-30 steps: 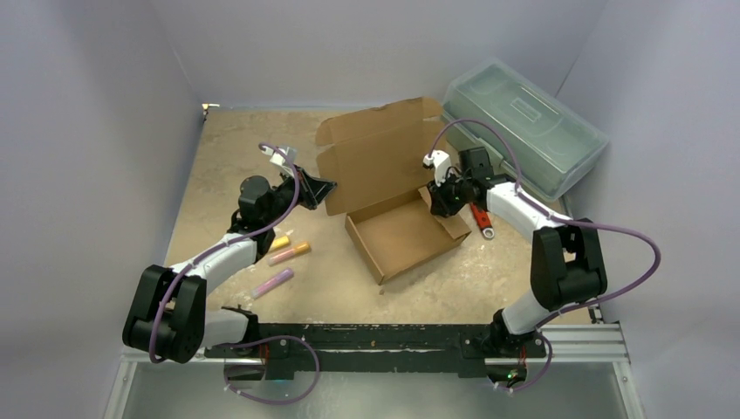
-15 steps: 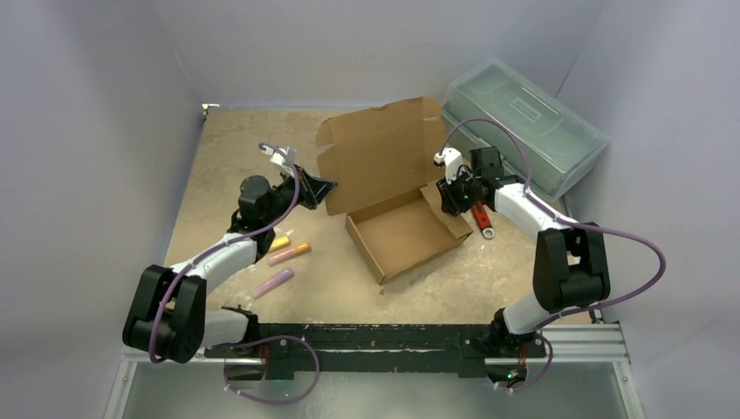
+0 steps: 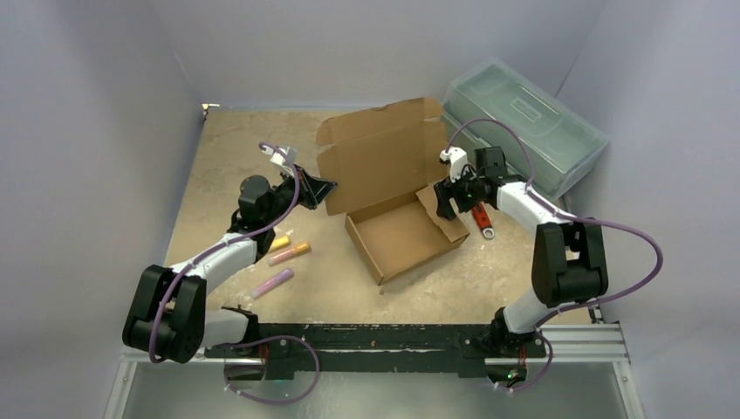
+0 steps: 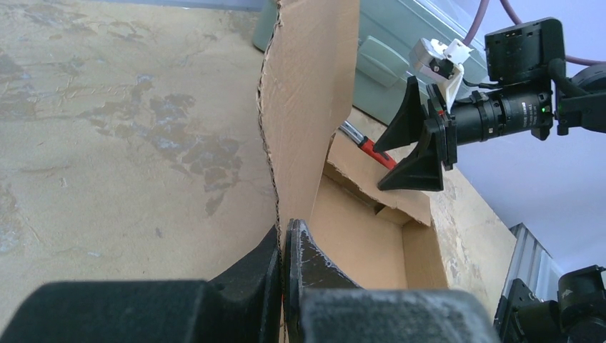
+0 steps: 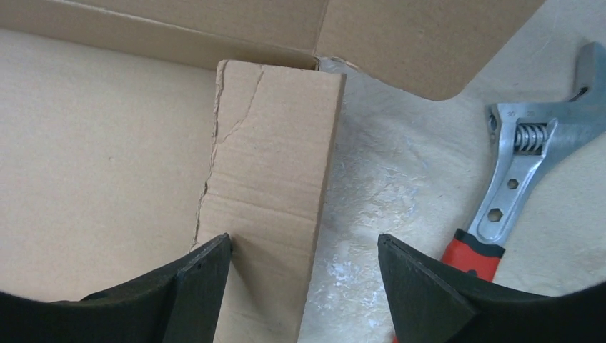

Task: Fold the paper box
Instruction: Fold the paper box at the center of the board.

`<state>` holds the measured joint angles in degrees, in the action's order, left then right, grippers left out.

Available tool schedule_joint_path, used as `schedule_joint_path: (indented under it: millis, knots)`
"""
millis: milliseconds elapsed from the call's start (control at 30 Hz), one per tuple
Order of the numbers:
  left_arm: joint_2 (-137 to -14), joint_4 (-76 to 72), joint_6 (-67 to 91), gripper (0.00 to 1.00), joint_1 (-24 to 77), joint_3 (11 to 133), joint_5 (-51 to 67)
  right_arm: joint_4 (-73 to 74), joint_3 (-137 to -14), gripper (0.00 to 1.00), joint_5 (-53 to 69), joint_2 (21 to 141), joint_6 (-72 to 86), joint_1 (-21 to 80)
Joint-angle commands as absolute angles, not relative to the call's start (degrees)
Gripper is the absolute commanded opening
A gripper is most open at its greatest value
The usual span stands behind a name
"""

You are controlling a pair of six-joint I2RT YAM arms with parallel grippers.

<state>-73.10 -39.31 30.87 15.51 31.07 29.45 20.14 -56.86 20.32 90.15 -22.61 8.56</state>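
The paper box (image 3: pixel 401 234) is brown cardboard in the middle of the table, its tray formed and its lid (image 3: pixel 384 161) standing upright behind it. My left gripper (image 3: pixel 325 188) is shut on the lid's left edge; in the left wrist view its fingers (image 4: pixel 284 232) pinch the corrugated edge (image 4: pixel 307 93). My right gripper (image 3: pixel 443 202) is open over the tray's right side. In the right wrist view its jaws (image 5: pixel 304 246) straddle the outer edge of the creased side flap (image 5: pixel 275 157), one finger over the flap and the other over bare table, holding nothing.
A red-handled adjustable wrench (image 3: pixel 481 220) lies on the table just right of the box, close to my right fingers (image 5: pixel 529 164). A translucent grey-green toolbox (image 3: pixel 524 122) stands at the back right. Several coloured markers (image 3: pixel 288 253) lie at the left front.
My right gripper has opened wide, let go of the box's right side flap and shifted slightly to the right. The left gripper has kept its hold on the lid.
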Motion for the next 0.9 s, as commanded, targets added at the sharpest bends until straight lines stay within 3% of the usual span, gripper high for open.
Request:
schedule_joint_path:
  millis: [0, 267, 467, 600, 733, 767, 867]
  knots:
    - [-72.42, -41.70, 30.78, 0.00, 15.82, 33.35, 30.21, 22.00, -58.22, 0.78, 27.01, 92.68, -20.80, 6.26]
    - [-72.17, -41.66, 30.77, 0.00, 15.82, 33.31, 30.20, 23.57, -59.36, 0.75, 32.03, 96.72, -20.43, 6.14]
    - [-72.16, -41.72, 30.91, 0.00, 15.82, 33.35, 30.29, 23.25, -59.42, 0.64, 29.03, 98.36, -20.46, 6.10]
    - [-72.12, -42.12, 31.05, 0.00, 15.82, 33.31, 30.47, 22.72, -59.01, 0.46, 26.59, 98.49, -20.17, 6.13]
    - [-71.77, -42.60, 31.17, 0.00, 15.82, 33.16, 30.71, 20.65, -58.15, 0.06, 25.39, 96.74, -19.49, 6.37]
    - [-71.66, -43.06, 31.42, 0.00, 15.82, 33.12, 30.86, 19.91, -57.72, 0.00, 24.38, 95.93, -19.31, 6.69]
    - [-71.42, -46.24, 32.84, 0.00, 15.81, 32.32, 32.03, 16.38, -55.84, 0.00, 19.50, 92.97, -19.07, 8.53]
